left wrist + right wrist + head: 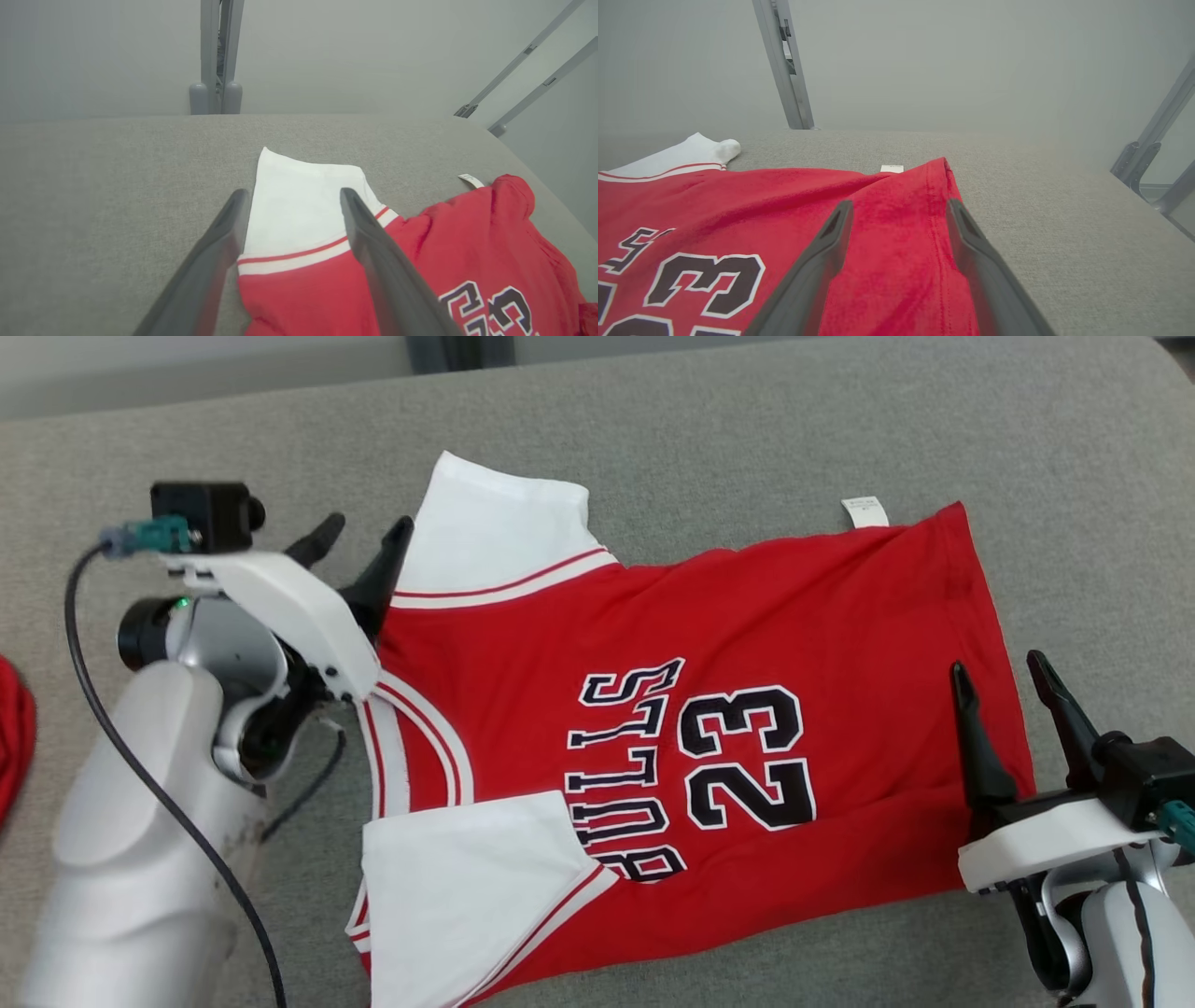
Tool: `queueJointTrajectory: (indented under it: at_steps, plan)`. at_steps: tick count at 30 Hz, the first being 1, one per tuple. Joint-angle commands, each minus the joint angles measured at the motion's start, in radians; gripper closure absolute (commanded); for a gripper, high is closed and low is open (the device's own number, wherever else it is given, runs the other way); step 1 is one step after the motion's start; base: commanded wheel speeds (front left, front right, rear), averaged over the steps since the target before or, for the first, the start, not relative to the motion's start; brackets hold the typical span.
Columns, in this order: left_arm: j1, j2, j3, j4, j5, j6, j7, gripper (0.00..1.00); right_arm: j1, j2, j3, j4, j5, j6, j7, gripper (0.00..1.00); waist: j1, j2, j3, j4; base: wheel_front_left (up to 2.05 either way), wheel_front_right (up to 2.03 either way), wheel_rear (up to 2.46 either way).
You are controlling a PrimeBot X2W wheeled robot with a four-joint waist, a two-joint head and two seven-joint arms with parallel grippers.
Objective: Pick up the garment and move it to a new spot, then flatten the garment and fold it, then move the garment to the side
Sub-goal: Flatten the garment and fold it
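The garment [747,625] is a red jersey with white sleeves and black "BULLS 23" lettering, lying spread flat on the grey padded surface [653,439], collar toward the left. My left gripper [359,537] hovers open at the far white sleeve [299,210], one finger on each side of its left edge, nothing held. My right gripper [999,681] stands open over the hem [901,261] at the jersey's right end, empty. The near white sleeve [457,887] lies folded over the chest.
A small white care label [865,511] sticks out at the far right corner of the hem. Another red cloth [14,737] shows at the left edge. Grey metal posts [216,56] rise behind the surface's far edge.
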Motion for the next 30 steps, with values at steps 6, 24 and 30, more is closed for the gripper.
queueJointTrajectory:
  at_steps: [6, 24, 30]
  plan:
    - [-0.244, 0.053, -0.001, 0.147, -0.065, -0.039, 0.186, 0.00, -0.054, -0.006, 0.004, 0.020, 0.001, 0.000, -0.027, 0.00, 0.0000, 0.0000, 0.124, -0.066, 0.00, 0.00, 0.00]
    - [-0.563, 0.093, -0.090, 0.423, -0.009, -0.047, 0.350, 0.00, -0.163, 0.024, 0.053, 0.057, 0.019, 0.000, -0.051, 0.00, 0.0000, 0.0000, 0.259, -0.153, 0.00, 0.00, 0.00]
    - [-0.574, 0.101, -0.106, 0.448, -0.003, -0.053, 0.341, 0.00, -0.165, 0.030, 0.052, 0.042, 0.020, 0.000, -0.051, 0.00, 0.0000, 0.0000, 0.272, -0.167, 0.00, 0.00, 0.00]
